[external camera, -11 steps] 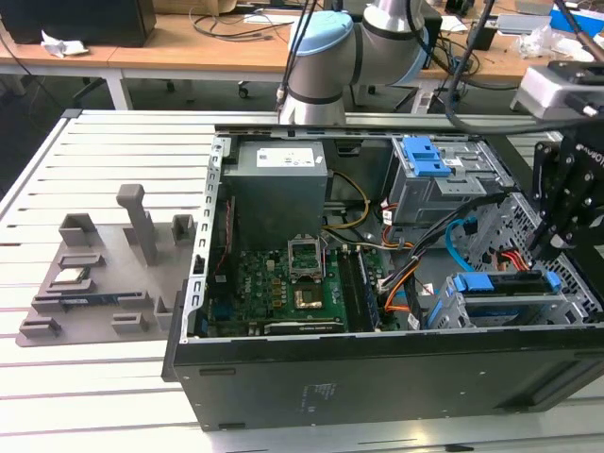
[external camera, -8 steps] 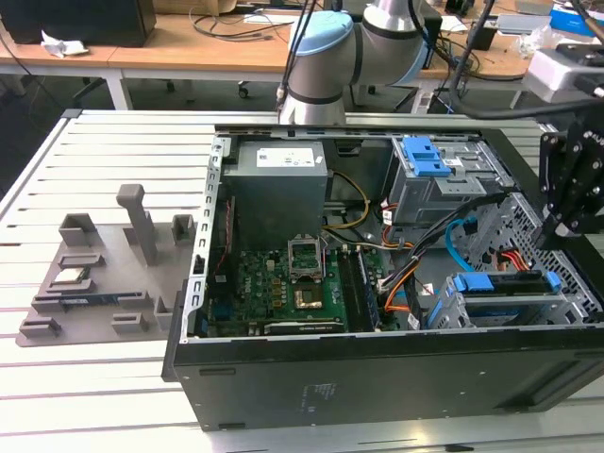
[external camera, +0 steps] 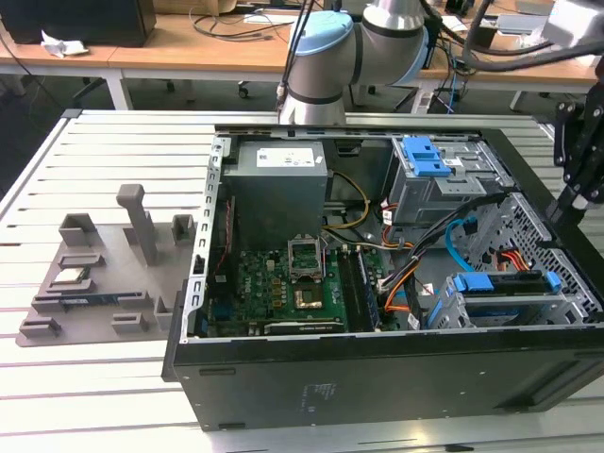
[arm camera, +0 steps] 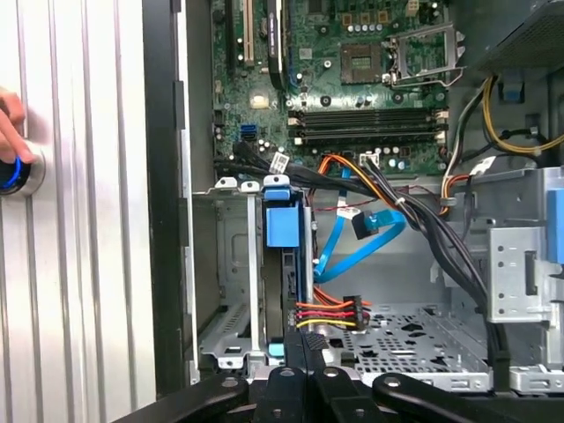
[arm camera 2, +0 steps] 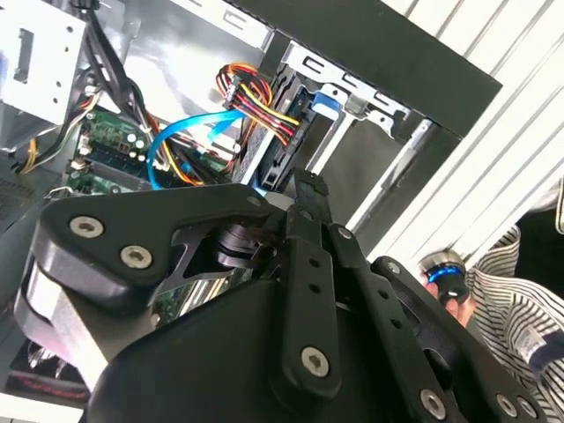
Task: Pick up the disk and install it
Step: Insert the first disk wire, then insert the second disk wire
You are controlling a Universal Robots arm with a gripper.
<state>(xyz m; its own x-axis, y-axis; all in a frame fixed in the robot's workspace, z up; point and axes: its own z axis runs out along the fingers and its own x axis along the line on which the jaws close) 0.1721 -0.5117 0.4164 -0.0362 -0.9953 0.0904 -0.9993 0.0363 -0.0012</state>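
Observation:
The disk (external camera: 501, 284), a silver drive in a bright blue bracket, sits on edge in the metal drive cage (external camera: 566, 304) of the open computer case, at the exterior view's right. In the first wrist view the disk (arm camera: 284, 264) stands in its slot with the blue tab facing the camera, a red, yellow and black power plug at its end. My black gripper (external camera: 564, 202) hangs above the case's right rim, apart from the disk. Its fingertips (arm camera: 304, 351) are pressed together with nothing between them, and in the second wrist view the gripper (arm camera 2: 305, 185) also looks shut and empty.
A motherboard (external camera: 283, 283), a power supply (external camera: 280, 184) and cable bundles fill the case. A second blue-latched bay (external camera: 425, 156) sits at the back. A grey fixture tray (external camera: 90, 278) lies at the exterior view's left. A person's hand (arm camera: 11, 132) rests on a blue-lit button (arm camera: 16, 174) beside the case.

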